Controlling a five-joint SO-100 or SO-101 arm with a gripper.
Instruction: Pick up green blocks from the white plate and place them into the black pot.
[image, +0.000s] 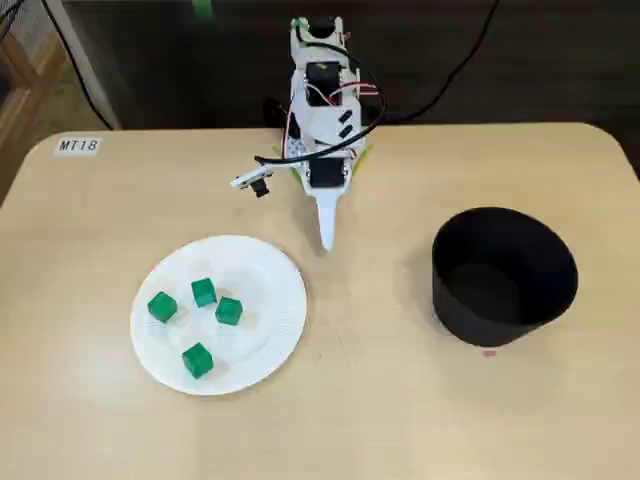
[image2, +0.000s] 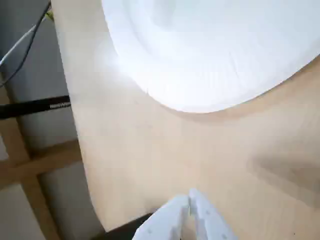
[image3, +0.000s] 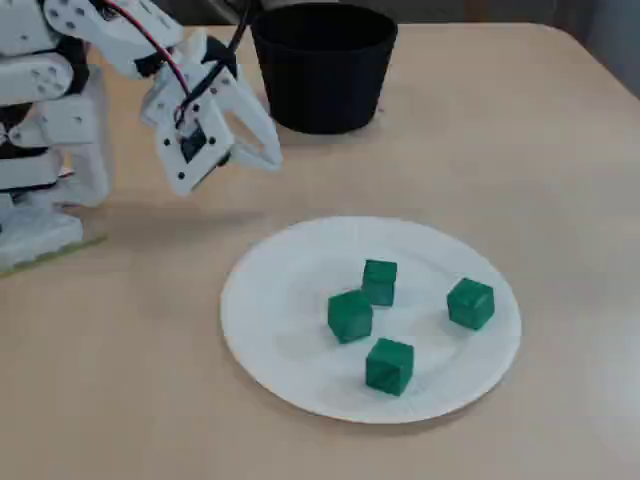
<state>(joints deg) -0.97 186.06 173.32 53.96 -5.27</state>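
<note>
**A fixed view.** The arm (image: 320, 110) stands at the far edge of the counter (image: 400, 410). Its claw (image: 327, 240) points down the picture to a spot between the white plate (image: 262, 268) on the left and the black pot (image: 503, 275) on the right, touching neither. Four green blocks (image: 204, 292) lie on the plate, none in the pot. As a judgement, this is the approach to the first pick, and no block has been delivered yet. A label (image: 78, 146) sits at the counter's far left corner.

**Wrist view.** The claw (image2: 190, 204) has its two fingertips pressed together with nothing between them. The plate's rim (image2: 210, 65) fills the top, and no block is in view. The next move therefore calls for swinging towards the plate, parting the fingers and descending over one block.

**A fixed view.** The claw (image3: 268, 160) hangs above bare counter, near the pot (image3: 323, 65) and apart from the plate (image3: 262, 330). The blocks (image3: 350, 315) are roughly cubic and have no long axis to speak of. Each rests flat on one face, turned at its own angle about the vertical. Two blocks (image3: 380, 281) near the plate's centre sit very close together, perhaps touching. The outer ones (image3: 470, 303) stand clear and look the easier picks. The fingers would need squaring to the chosen block's side faces. The pot stands upright, mouth upward.
</note>
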